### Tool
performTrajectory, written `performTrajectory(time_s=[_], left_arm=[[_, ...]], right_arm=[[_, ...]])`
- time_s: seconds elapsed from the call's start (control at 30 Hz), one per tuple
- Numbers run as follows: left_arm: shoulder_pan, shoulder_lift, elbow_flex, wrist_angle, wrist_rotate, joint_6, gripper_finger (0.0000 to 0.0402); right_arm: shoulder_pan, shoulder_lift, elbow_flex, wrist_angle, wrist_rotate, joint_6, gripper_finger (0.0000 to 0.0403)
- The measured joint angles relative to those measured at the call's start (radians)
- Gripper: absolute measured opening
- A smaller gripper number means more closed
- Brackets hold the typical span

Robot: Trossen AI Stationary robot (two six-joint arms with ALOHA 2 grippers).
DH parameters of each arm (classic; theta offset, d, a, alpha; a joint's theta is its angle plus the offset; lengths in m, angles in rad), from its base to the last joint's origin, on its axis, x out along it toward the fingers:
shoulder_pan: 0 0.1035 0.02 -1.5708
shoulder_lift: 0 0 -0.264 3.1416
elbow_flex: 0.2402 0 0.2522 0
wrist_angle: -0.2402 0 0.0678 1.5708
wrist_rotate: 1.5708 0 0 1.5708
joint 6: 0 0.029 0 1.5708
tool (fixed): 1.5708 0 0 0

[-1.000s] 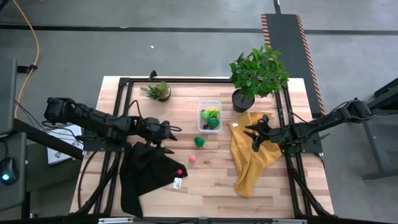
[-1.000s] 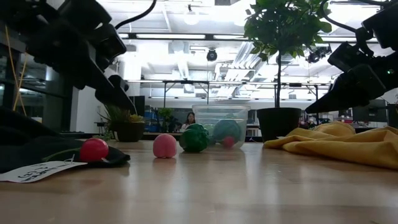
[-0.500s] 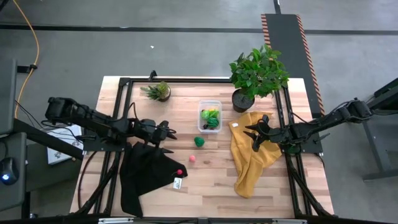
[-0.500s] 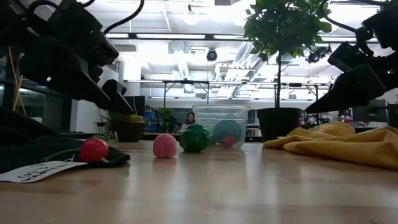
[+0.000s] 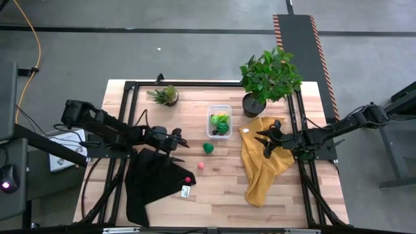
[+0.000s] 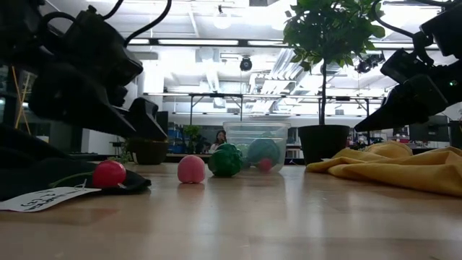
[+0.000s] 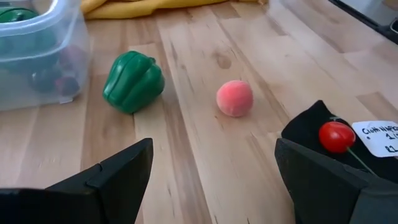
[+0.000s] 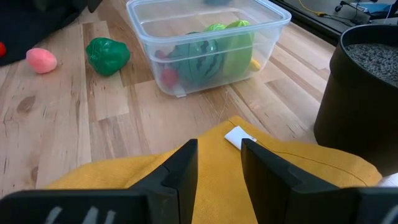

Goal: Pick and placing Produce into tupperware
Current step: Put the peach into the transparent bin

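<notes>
High view: the tupperware (image 5: 219, 121) sits toward the far edge of the desk (image 5: 221, 195), about midway across, with a striped melon (image 8: 198, 55), a light-green piece (image 8: 233, 41) and other small produce inside. Just beside its near wall lies a green pepper (image 5: 208, 148), and nearer still a pink peach (image 5: 201, 166), both on bare wood. A red cherry (image 5: 188, 179) rests on the black cloth (image 5: 153, 182) toward the near-left corner, next to a white tag (image 5: 185, 191). The left gripper (image 5: 180, 140) hovers above the far edge of that cloth, its fingers spread wide and holding nothing, pointed toward the pepper. The right gripper (image 5: 264, 142) waits above the yellow cloth (image 5: 263, 166) at the right side, fingers a little apart and empty. Two potted plants (image 5: 270, 78) stand along the far edge.
</notes>
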Motion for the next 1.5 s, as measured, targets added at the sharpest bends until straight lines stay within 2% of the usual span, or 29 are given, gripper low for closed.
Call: performTrajectory(time_s=[0.2, 0.43, 0.73, 0.9, 1.5], left_arm=[[-0.004, 0.066, 0.003, 0.062, 0.016, 0.016, 0.0326], [-0.065, 0.137, 0.013, 0.142, 0.012, 0.024, 0.0322], [-0.07, 0.169, 0.055, 0.16, 0.009, 0.049, 0.0264], [-0.071, 0.169, 0.073, 0.158, 0.009, 0.05, 0.0247], [-0.071, 0.311, 0.155, 0.166, 0.042, 0.092, 0.0262]], right_arm=[[0.0, 0.0, 0.0, 0.0, 0.0, 0.0, 0.0114], [0.0, 0.0, 0.0, 0.0, 0.0, 0.0, 0.0114], [0.0, 0.0, 0.0, 0.0, 0.0, 0.0, 0.0114], [0.0, 0.0, 0.0, 0.0, 0.0, 0.0, 0.0114], [0.0, 0.0, 0.0, -0.001, 0.0, 0.0, 0.0114]])
